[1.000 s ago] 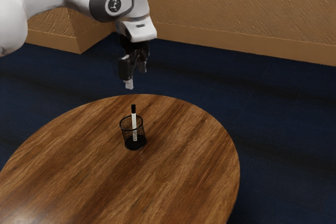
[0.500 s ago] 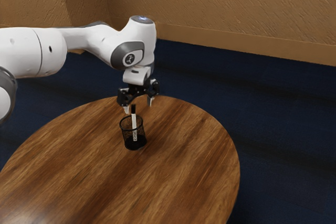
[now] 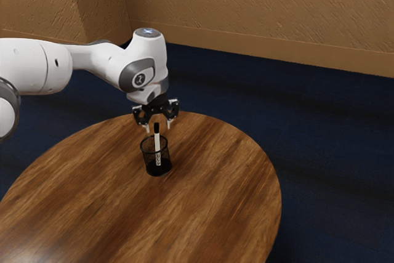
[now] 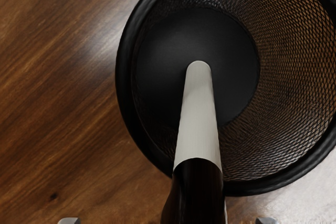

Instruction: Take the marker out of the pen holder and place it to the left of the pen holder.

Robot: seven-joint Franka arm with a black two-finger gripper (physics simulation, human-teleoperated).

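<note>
Over the round brown wooden table (image 3: 212, 214), the black two-finger gripper (image 3: 158, 126) points down, carried on the white-and-gray robot arm (image 3: 148, 53), which comes in from the exterior view's left. Jaws apart, one to each side, with a wide gap between the tips. Nothing clamped.

Subject: a slim white marker with a black cap (image 3: 157, 143), standing nearly upright, cap uppermost, inside the round black wire-mesh pen holder (image 3: 149, 168). The white barrel runs down into the holder; the capped end rises well above the rim (image 3: 142, 148).

Position relative to the jaws: the cap (image 3: 157, 127) reaches up to the level of the fingertips, between them. Wrist view agrees: cap close under the hand, a fingertip (image 4: 69, 221) off to one side and the other off to the opposite side, clear space between each and the cap. Neither touches it. White barrel narrows away from the hand toward the holder's solid black floor (image 4: 163, 72).

Holder upright on the table, below the gripper; wood grain visible through its mesh. Surroundings: dark blue floor covering (image 3: 326, 133) beyond the table edge, then a textured tan wall (image 3: 265, 4) with a smoother band along its base.
</note>
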